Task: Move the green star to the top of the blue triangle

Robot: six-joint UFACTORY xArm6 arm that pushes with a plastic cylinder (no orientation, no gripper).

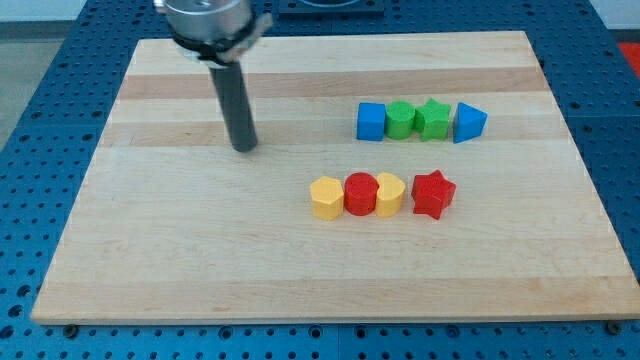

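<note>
Green star [434, 119] beside blue triangle [469, 123], well right of my tip [244, 148]; tip touching nothing.

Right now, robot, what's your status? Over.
My tip far left of all blocks. Green star wedged between green cylinder and blue triangle. Nothing moved yet.

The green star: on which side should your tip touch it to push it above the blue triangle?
My tip is far off at the view's left. I would probably press the green star on its bottom edge and push toward the view's top, because the green block and the blue triangle hem in its sides.
</note>
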